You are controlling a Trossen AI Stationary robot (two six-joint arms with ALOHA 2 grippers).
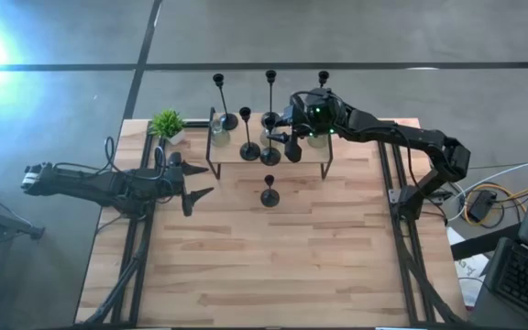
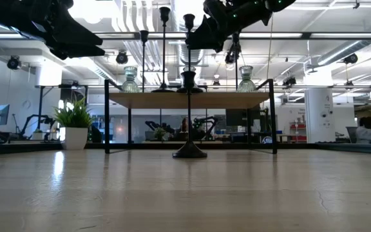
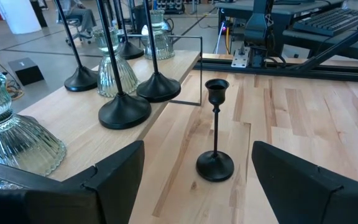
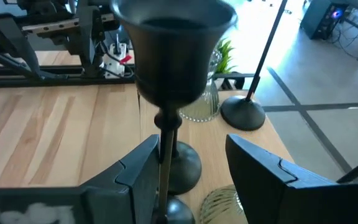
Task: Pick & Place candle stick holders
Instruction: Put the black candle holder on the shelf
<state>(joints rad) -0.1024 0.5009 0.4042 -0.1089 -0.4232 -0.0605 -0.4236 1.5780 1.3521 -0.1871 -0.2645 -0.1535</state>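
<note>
The small green plant (image 1: 166,122) sits in its white pot (image 2: 76,137) at the table's far left corner, just left of the raised shelf. Near it the left gripper (image 1: 191,182) hangs above the table (image 1: 273,266), fingers spread wide and holding nothing, aimed toward the shelf's left leg. The wooden shelf (image 1: 232,151) on thin black legs carries most of the candle stick holders: ribbed clear glass holders (image 3: 17,140), empty as far as can be seen, and black ones with round domed bases, thin stems and small cup tops, among them a tall black holder (image 1: 220,99) at the shelf's back edge. In front of the shelf, alone on the table, stands the short black holder (image 1: 269,191), upright, its cup empty in the left wrist view, with bare wood all round it and the whole near half of the table open. Farther right, the right gripper (image 1: 287,137) is over the shelf's middle; in the right wrist view a black stem (image 4: 166,149) stands between its fingers (image 4: 272,174) with the cup (image 4: 173,50) rising above them. The fingers do not press the stem yet. The shelf's right edge lies just beyond the right arm's wrist.
</note>
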